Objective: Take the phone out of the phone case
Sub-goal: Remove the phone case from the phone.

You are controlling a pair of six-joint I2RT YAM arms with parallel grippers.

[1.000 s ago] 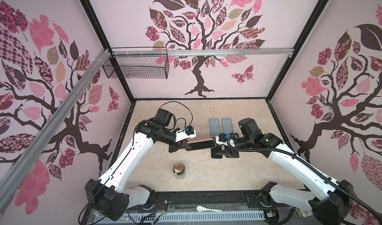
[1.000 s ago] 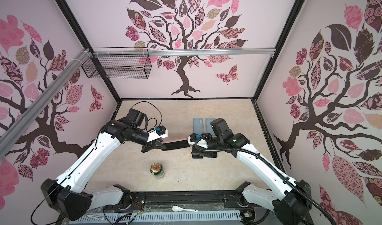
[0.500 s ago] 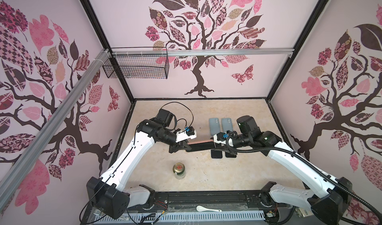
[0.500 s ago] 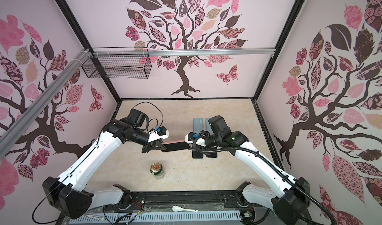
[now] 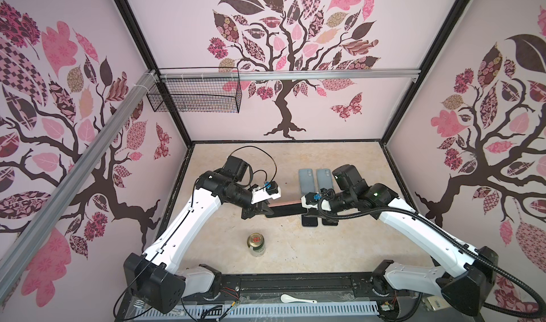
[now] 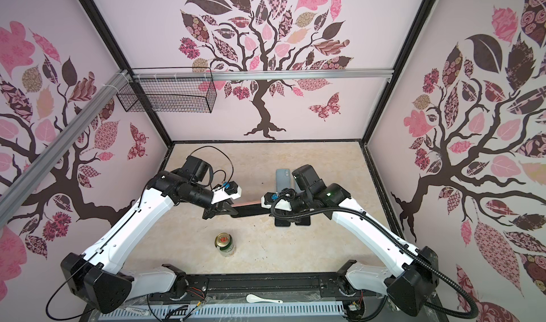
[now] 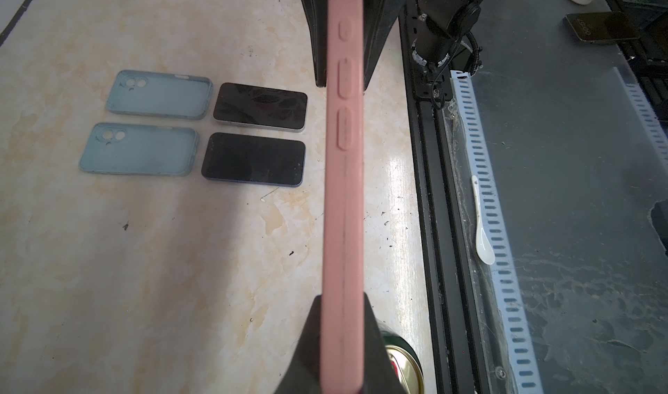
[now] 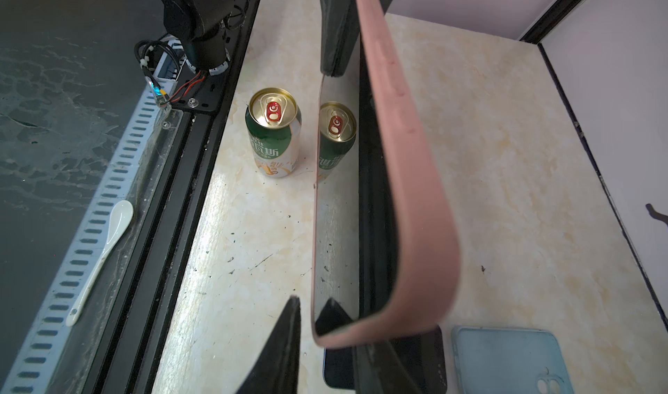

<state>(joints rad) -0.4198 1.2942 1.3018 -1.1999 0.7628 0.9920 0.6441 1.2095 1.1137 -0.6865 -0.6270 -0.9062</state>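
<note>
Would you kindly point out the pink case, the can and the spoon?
pink case (image 7: 343,200): left wrist view, side edge.
can (image 8: 273,108): right wrist view, lid.
spoon (image 8: 121,215): right wrist view, bowl.

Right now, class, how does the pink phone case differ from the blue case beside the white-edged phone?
Colour: the pink case is salmon; the blue case is pale grey-blue. Pose: the pink case is held on edge above the table by the left claw; the blue case lies flat. Contents: the pink case has a phone in it; the blue case is empty. Both are phone cases.
</note>
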